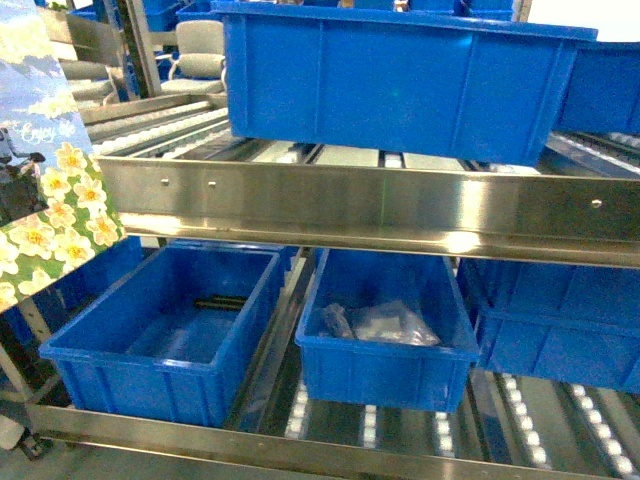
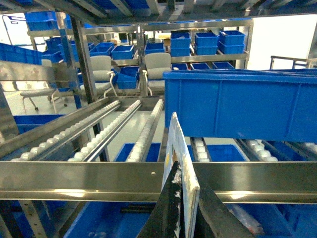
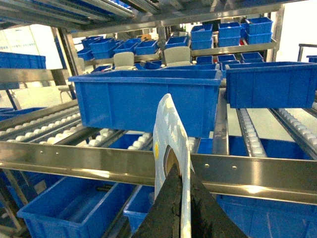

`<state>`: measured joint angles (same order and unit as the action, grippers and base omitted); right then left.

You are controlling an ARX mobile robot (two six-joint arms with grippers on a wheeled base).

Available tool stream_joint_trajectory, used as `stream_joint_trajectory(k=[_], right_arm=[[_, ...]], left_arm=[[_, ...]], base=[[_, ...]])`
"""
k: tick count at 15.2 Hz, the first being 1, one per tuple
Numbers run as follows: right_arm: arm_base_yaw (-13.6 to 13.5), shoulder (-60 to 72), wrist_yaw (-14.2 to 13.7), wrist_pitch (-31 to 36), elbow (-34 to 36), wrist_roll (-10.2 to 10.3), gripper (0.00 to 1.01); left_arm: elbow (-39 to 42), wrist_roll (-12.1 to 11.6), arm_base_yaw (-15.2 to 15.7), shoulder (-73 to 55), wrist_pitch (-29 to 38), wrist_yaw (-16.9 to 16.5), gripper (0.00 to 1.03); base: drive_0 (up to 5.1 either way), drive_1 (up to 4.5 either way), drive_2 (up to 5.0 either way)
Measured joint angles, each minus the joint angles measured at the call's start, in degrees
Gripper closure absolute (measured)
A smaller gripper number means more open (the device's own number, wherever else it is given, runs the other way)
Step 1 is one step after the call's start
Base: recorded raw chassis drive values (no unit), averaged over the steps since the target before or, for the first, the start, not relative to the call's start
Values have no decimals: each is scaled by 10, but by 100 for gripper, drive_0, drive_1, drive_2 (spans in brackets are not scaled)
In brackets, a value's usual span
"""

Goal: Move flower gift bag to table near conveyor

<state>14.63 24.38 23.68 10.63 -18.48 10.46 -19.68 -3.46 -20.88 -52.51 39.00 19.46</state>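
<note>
Up front, the head camera shows the flower gift bag [image 1: 50,215] at the far left edge, held up before the steel rail of the conveyor [image 1: 370,205], with blue bins [image 1: 395,75] on the upper and lower lanes; no gripper shows. From the left wrist, the left gripper [image 2: 182,198] is clenched on the bag's thin white edge, near the rollers. From the right wrist, the right gripper [image 3: 181,198] likewise grasps the bag's rounded edge before the rail.

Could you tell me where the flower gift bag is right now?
The bag is at the head view's left edge, held up before the conveyor rail; both wrist views show an edge pinched.
</note>
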Motion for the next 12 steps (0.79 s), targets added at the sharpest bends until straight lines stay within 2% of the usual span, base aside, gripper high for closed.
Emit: stream_joint_trajectory(k=[12], right_arm=[[0, 0, 0, 0, 0, 0, 99]], left_arm=[[0, 0, 0, 0, -1, 0, 101]], base=[[-499, 244, 244]])
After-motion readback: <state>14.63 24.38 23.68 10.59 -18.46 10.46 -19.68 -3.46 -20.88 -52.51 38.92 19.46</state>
